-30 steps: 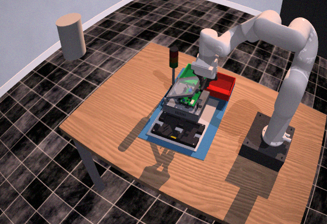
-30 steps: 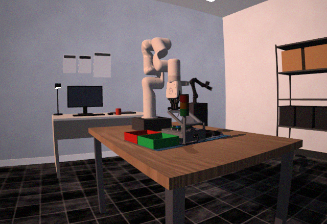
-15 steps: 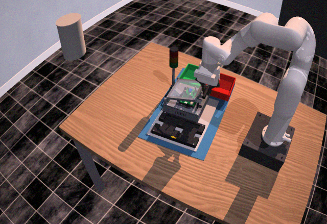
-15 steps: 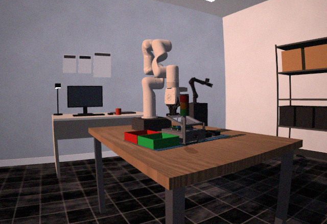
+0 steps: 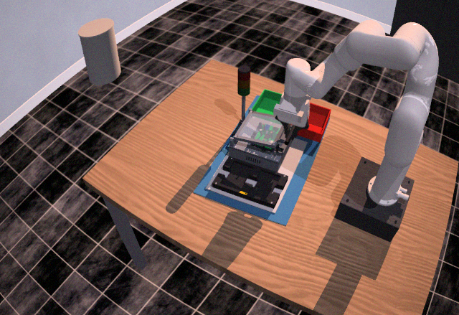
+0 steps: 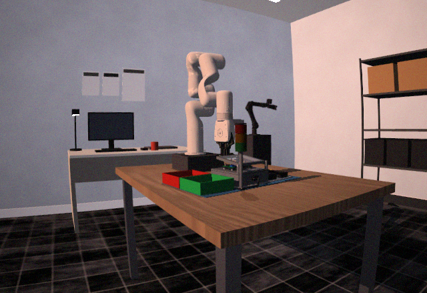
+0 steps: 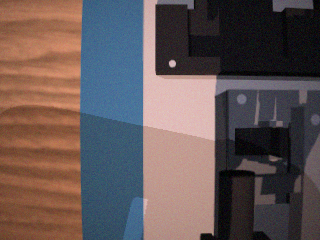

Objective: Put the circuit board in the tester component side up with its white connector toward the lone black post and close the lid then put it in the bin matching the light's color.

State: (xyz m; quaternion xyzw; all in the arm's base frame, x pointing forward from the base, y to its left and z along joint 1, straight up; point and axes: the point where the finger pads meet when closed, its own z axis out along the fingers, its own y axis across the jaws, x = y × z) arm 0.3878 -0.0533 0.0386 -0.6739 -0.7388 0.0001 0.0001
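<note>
The green circuit board (image 5: 265,130) lies in the grey tester (image 5: 255,159) (image 6: 253,175) (image 7: 265,150) under the clear lid (image 5: 255,123) (image 6: 237,159). The lid is lowered almost flat over it; I cannot tell whether it is latched. My gripper (image 5: 287,135) (image 6: 225,152) (image 7: 234,176) is shut and empty, with its fingertips on the lid's right edge. The signal light (image 5: 244,80) (image 6: 240,138) stands behind the tester, and none of its segments looks lit. The green bin (image 5: 264,95) (image 6: 203,186) and the red bin (image 5: 321,118) (image 6: 172,178) stand side by side behind the tester.
The black tray (image 5: 248,185) (image 7: 240,35) sits in front of the tester on a pale plate over the blue mat (image 5: 292,207) (image 7: 110,100). The arm's base block (image 5: 374,207) stands at the table's right. The arm reaches over the red bin.
</note>
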